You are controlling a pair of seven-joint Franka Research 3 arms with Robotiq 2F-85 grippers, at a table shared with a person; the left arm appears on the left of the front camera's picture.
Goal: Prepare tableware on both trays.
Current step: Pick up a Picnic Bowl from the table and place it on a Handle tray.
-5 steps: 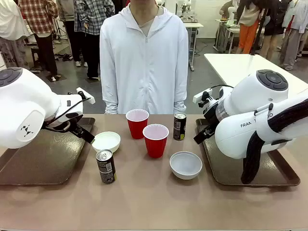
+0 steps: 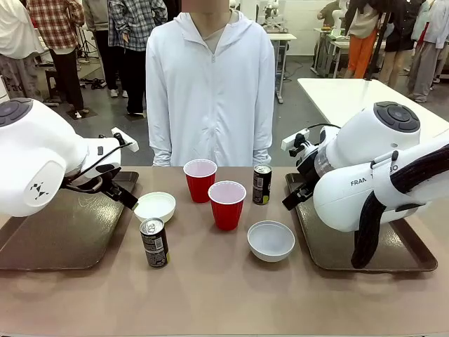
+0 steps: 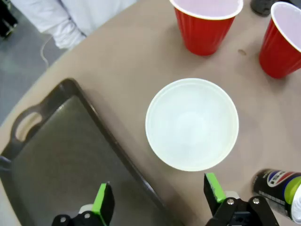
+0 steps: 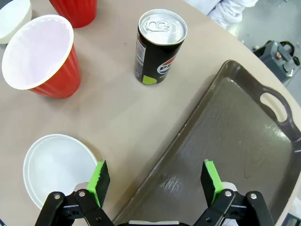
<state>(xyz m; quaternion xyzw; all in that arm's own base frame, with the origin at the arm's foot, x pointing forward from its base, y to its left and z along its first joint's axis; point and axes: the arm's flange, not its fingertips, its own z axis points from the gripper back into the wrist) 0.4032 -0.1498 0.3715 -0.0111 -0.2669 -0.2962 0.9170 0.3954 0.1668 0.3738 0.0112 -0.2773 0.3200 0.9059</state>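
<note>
Trays (image 2: 70, 246) two, cups (image 2: 226, 203) two, bowls (image 2: 271, 240) two, cans (image 2: 154, 243) two

In the front view the left arm (image 2: 31, 165) covers part of the left tray (image 2: 63, 242) and the right arm (image 2: 365, 182) most of the right tray (image 2: 410, 253); print on the near can (image 2: 154, 242) and far can (image 2: 262, 184) is too small to read. The left wrist view's edges cut the far red cup (image 3: 207, 23), near red cup (image 3: 282, 42), near can and left tray. The right wrist view's top edge cuts the far red cup, its corner the left bowl (image 4: 14, 19), and 1 green pad (image 4: 99, 181) of the right gripper (image 4: 155, 169) overlaps the rim of the right bowl (image 4: 56, 165).
</note>
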